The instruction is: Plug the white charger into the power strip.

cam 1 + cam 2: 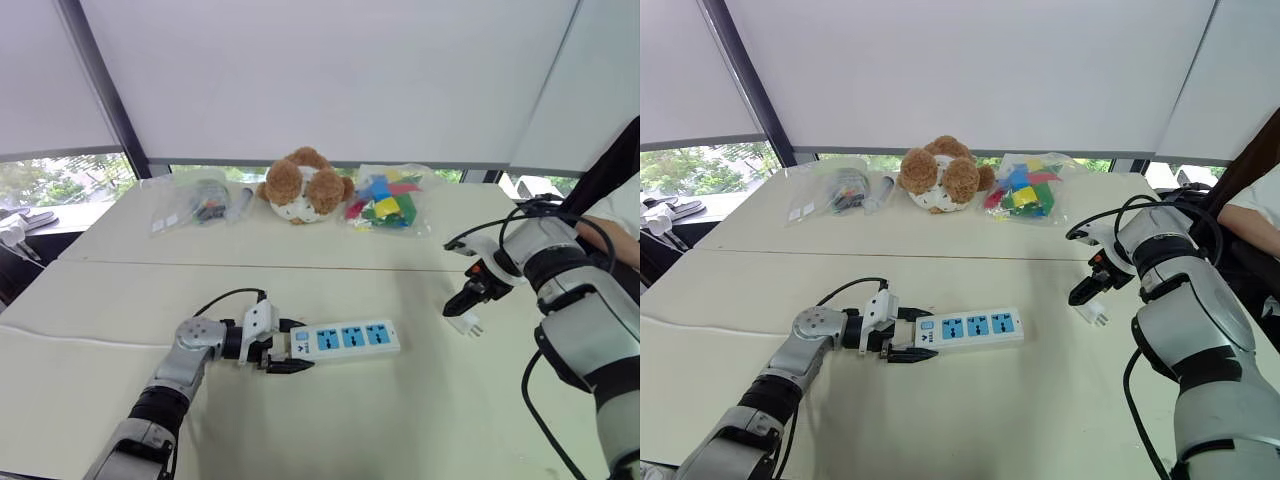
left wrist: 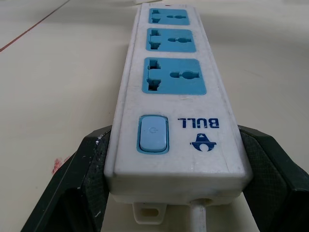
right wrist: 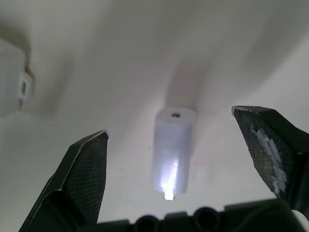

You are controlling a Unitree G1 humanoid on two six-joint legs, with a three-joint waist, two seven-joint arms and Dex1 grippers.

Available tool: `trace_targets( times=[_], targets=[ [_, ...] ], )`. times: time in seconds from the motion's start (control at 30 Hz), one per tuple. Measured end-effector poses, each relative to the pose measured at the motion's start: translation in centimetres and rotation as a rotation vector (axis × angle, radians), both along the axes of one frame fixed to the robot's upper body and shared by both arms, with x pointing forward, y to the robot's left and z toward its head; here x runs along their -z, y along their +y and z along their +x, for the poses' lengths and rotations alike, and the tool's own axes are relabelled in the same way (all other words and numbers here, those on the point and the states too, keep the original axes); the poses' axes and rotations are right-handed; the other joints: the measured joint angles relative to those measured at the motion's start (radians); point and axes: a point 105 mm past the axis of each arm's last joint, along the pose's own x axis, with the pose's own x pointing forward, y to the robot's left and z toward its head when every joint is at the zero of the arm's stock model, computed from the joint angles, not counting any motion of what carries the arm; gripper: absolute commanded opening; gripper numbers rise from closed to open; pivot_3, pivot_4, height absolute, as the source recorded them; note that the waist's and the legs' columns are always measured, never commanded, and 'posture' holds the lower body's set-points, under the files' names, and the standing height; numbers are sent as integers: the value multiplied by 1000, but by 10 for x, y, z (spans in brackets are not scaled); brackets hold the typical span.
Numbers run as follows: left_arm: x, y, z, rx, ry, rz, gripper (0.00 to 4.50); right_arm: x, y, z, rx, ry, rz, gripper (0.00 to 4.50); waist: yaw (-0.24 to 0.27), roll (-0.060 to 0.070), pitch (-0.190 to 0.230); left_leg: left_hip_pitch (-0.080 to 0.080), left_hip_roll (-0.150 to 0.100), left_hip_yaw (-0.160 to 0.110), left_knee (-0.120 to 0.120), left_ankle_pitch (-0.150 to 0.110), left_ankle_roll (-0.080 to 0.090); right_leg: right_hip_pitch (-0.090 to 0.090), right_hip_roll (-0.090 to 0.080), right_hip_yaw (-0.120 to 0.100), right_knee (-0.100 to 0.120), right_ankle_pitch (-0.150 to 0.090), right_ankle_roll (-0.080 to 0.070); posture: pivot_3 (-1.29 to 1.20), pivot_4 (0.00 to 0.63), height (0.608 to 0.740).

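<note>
The power strip [image 1: 345, 338] lies flat on the cream table, a long white bar with three blue sockets in a row. My left gripper [image 1: 292, 348] is shut on its switch end. In the left wrist view both black fingers [image 2: 82, 174] press the sides of the strip [image 2: 176, 96] beside the blue switch, and the cord leaves between them. The white charger [image 1: 466, 324] lies on the table to the right of the strip, well apart from it. My right gripper [image 1: 462, 300] hangs just above the charger [image 3: 173, 150], pointing down and open, one finger on either side and neither touching it.
A brown teddy bear [image 1: 305, 185] sits at the far side of the table. A clear bag of coloured blocks [image 1: 388, 200] lies to its right and a bag of dark parts [image 1: 200, 203] to its left. A person's arm [image 1: 612, 225] rests at the right edge.
</note>
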Motion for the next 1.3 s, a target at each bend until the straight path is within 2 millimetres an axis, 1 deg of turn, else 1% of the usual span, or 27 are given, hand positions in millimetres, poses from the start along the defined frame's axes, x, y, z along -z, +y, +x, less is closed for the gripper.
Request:
trace_targets(
  times=[0.2, 0.43, 0.53, 0.6, 0.63, 0.67, 0.7, 0.73, 0.87, 1.03, 1.13, 1.3],
  targets=[
    [2, 0, -2, -30, -4, -11, 3026, 8, 2, 2, -23, 10, -39, 4500, -2, 6, -3, 1, 0, 0, 0, 0, -1, 1, 0, 0, 2, 0, 0, 0, 150, 739],
    [4, -1, -3, -50, -12, -23, 3026, 14, 10, 8, -14, -18, -36, 4500, 1, 7, -4, 2, 0, 0, 0, 1, -1, 2, 0, 0, 2, 0, 0, 0, 150, 739],
    [4, -1, -4, -56, -15, -25, 3026, 15, 11, 10, -9, -32, -38, 3633, 0, 7, -4, 2, -1, 0, 0, 1, -1, 2, 0, 0, 1, 0, 1, 0, 150, 739],
    [4, 0, -5, -62, -18, -26, 3026, 17, 11, 10, -10, -33, -49, 2647, 0, 7, -4, 2, -1, 0, 0, 1, -1, 2, 0, 0, 1, 0, 1, 0, 150, 739],
    [4, 0, -5, -64, -18, -27, 3026, 20, 11, 10, -12, -29, -54, 2041, 0, 7, -4, 2, -1, 0, 0, 1, -1, 3, 0, 0, 1, 0, 1, 0, 150, 739],
    [4, 0, -5, -67, -18, -27, 3026, 24, 12, 10, -19, -20, -60, 1545, 0, 8, -4, 2, -1, 0, 0, 1, -1, 3, 0, 0, 1, 0, 1, 0, 150, 739],
    [5, 0, -4, -69, -18, -28, 3026, 25, 12, 9, -26, -19, -63, 912, 0, 8, -4, 3, -1, 0, 0, 1, -1, 3, 0, 0, 2, 0, 1, 0, 150, 739],
    [5, 0, -4, -74, -18, -30, 3026, 25, 12, 10, -32, -19, -67, 767, 0, 8, -4, 3, -1, -1, 1, 1, -1, 4, 0, 0, 1, 0, 1, 0, 150, 739],
    [6, 0, -3, -87, -20, -33, 3026, 27, 12, 9, -54, -10, -85, 785, -1, 8, -4, 6, -1, -1, 1, 1, -2, 7, 0, 0, 1, 0, 1, 0, 150, 739],
    [8, -1, -1, -93, -12, -39, 3026, 29, 12, 7, -76, 4, -92, 785, -1, 8, -4, 14, -1, -1, 0, 1, -2, 15, 0, 0, 1, 0, 1, 0, 150, 739],
    [9, -1, -1, -93, -5, -40, 3026, 28, 15, 5, -103, 18, -71, 785, -1, 8, -4, 15, -1, -1, 0, 1, -2, 16, 0, 0, 1, 0, 1, 0, 150, 739],
    [8, -1, 1, -78, 8, -41, 3026, 15, 21, 5, -124, 17, -10, 785, 0, 8, -4, 15, -1, -1, 0, 1, -2, 16, 0, 0, 1, 0, 1, 0, 150, 739]
  ],
)
